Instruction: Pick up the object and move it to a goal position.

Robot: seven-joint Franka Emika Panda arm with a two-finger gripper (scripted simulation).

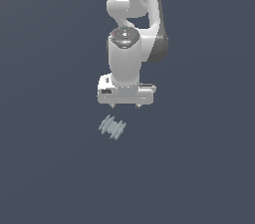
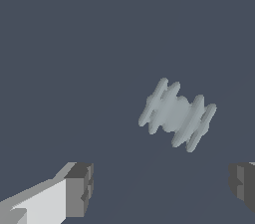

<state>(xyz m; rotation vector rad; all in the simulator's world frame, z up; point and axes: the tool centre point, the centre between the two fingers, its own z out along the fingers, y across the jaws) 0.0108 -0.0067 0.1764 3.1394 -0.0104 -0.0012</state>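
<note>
One ribbed object (image 1: 112, 127) lies on the flat dark slate-blue surface (image 1: 45, 168), a small pale grey-blue piece like a short rod crossed by several thin fins. In the exterior view it sits at about 7 o'clock from the tool (image 1: 125, 105), close beneath it but not touching, with a clear gap between the fingertips and the fins. The tool hangs from the white Panda arm (image 1: 124, 61), which comes down from 12 o'clock in that view, and it points straight down at the surface. Its two short fingers are spread wide apart and hold nothing.

From the wrist view the object (image 2: 177, 115) lies tilted, its fins running slantwise, and it is free on all sides. One dark grey fingertip (image 2: 79, 189) and its white finger body show at one edge, the other fingertip (image 2: 243, 184) at the opposite edge; the object is narrower than the gap between them and lies off from the line joining them, nearer the second fingertip.
</note>
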